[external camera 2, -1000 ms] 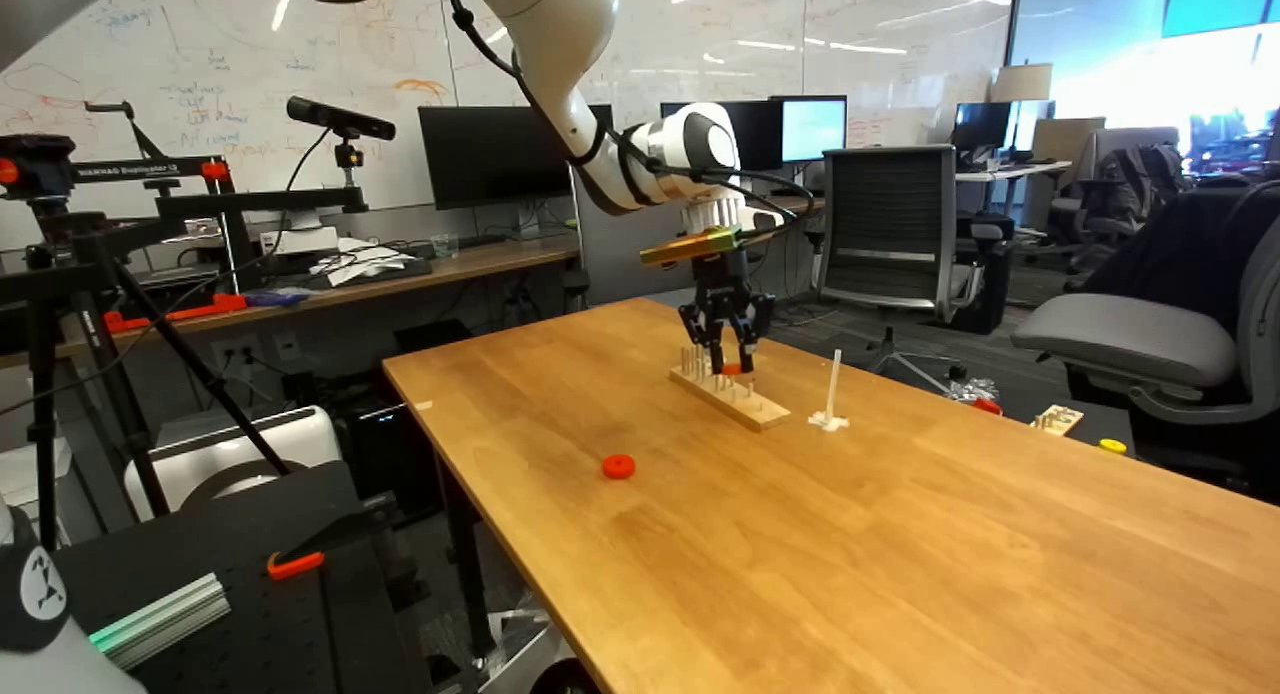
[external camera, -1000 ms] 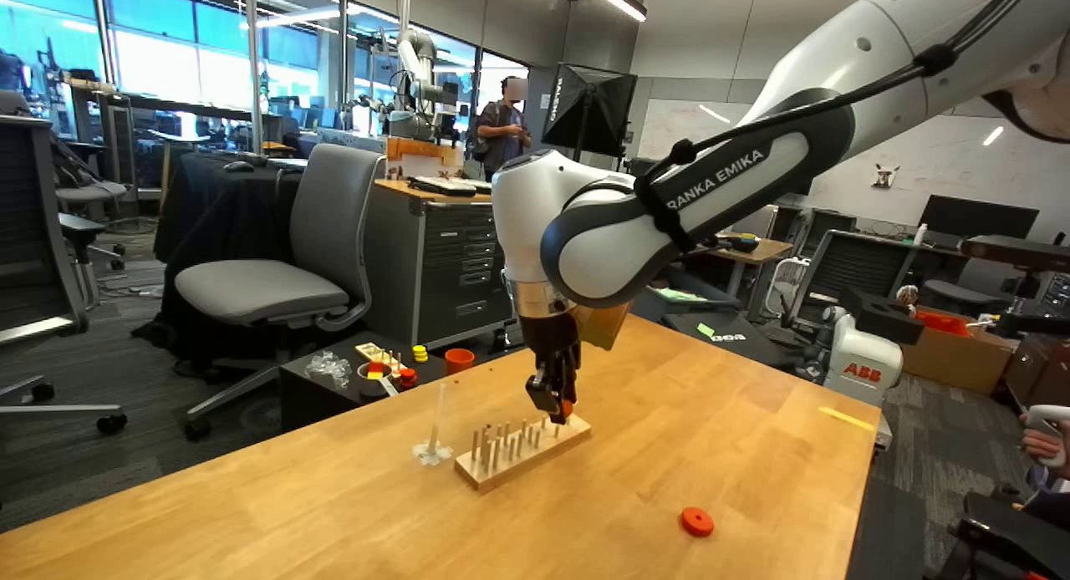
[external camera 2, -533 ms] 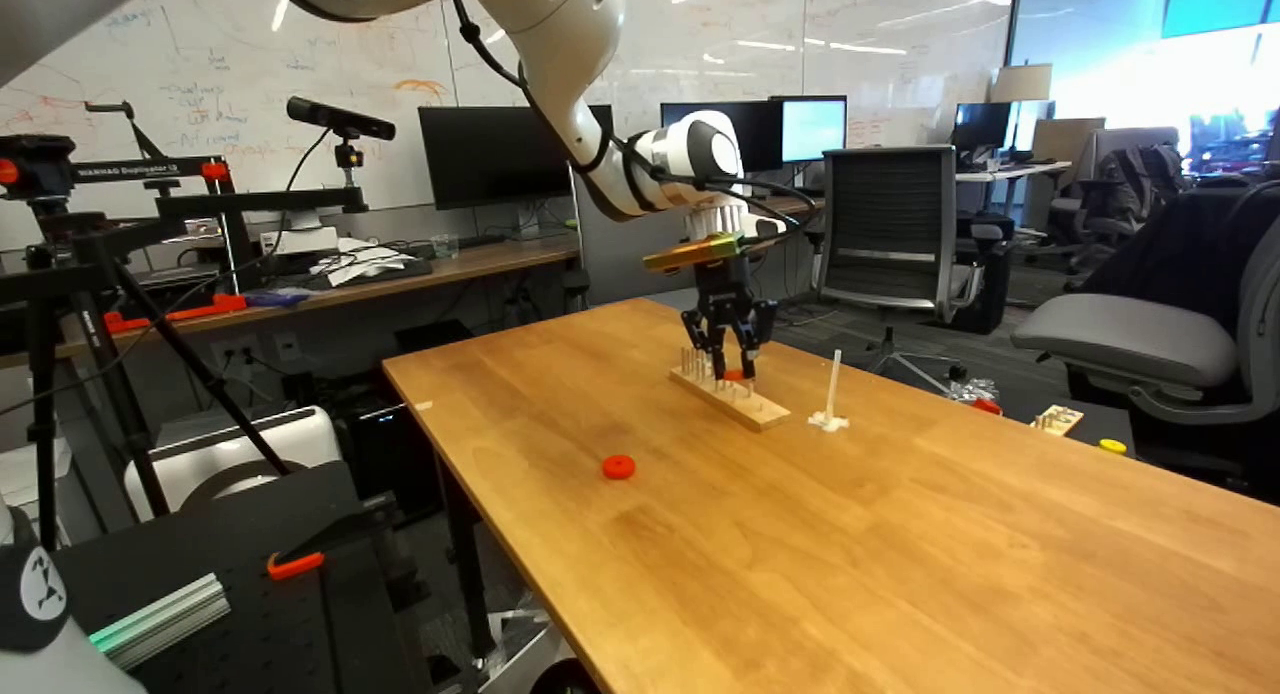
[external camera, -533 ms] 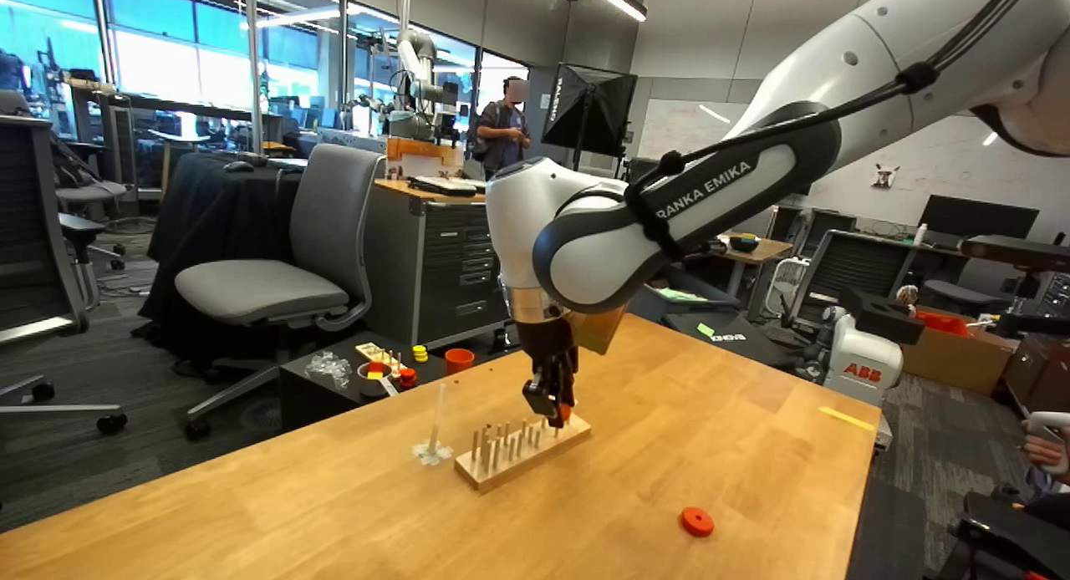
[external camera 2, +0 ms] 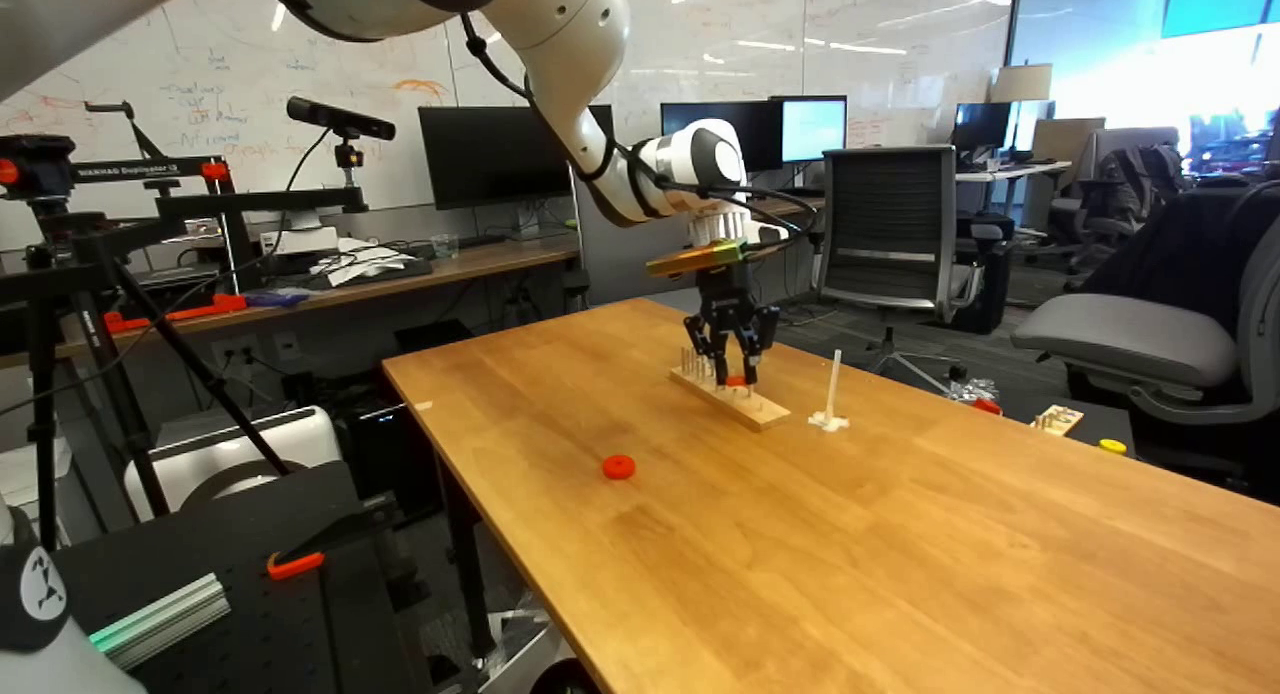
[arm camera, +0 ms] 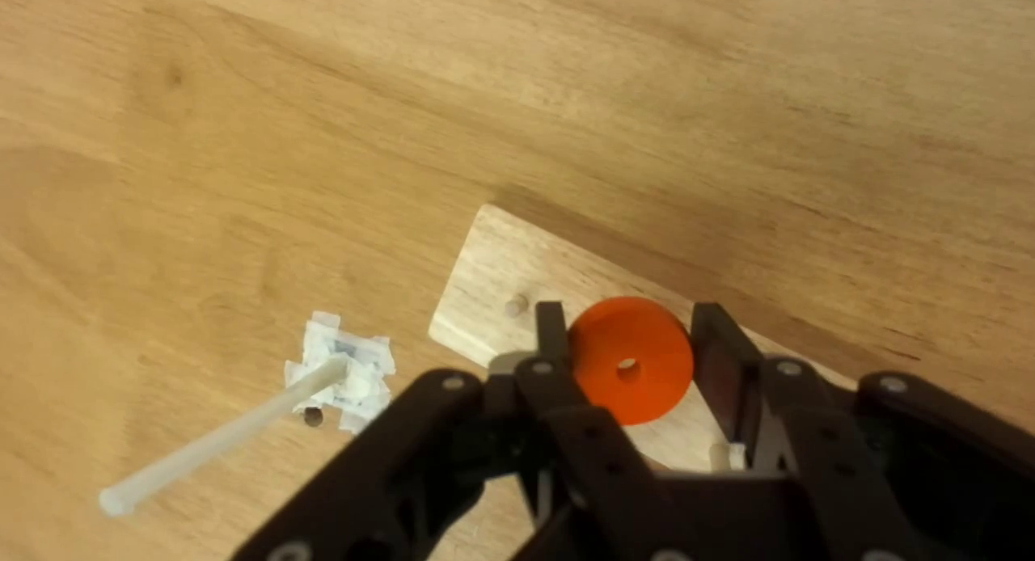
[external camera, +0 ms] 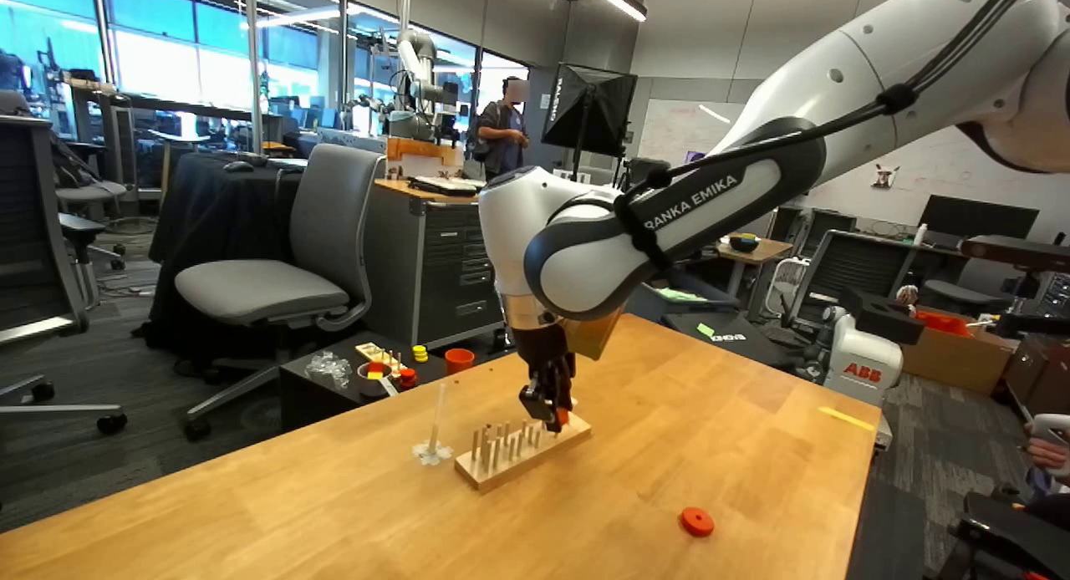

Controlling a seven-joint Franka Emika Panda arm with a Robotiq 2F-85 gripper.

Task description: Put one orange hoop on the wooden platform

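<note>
Claw (arm camera: 631, 335) is pinching the hoop (arm camera: 631, 347), pads (arm camera: 553, 326) on opposite edges of the rim. Makes sense: leaves the hole clear for a peg. Hoop sits flat between them, claw pointing down, so the hole should line up with upright pegs.

Platform (arm camera: 485, 278) is right under the claw; hoop looks just above it in both exterior views. Can't tell if a peg tip is in the hole. End peg (arm camera: 516, 305) is just beside the claw. Tall pegs (external camera: 485, 449) are at the platform's far end from the claw; my guess, the low end gives the pads more clearance.

Spare hoop (external camera 2: 618, 466) lies on the table (external camera 2: 900, 534), well apart from the claw. Only one needed, so leave it. Rod (arm camera: 226, 436) stands near the claw, off the platform, tape (arm camera: 364, 387) round its foot, probably against tipping.

Next, I'd say: centre on a peg, lower, let go. Risk: spreading pads knock a neighbouring peg.
</note>
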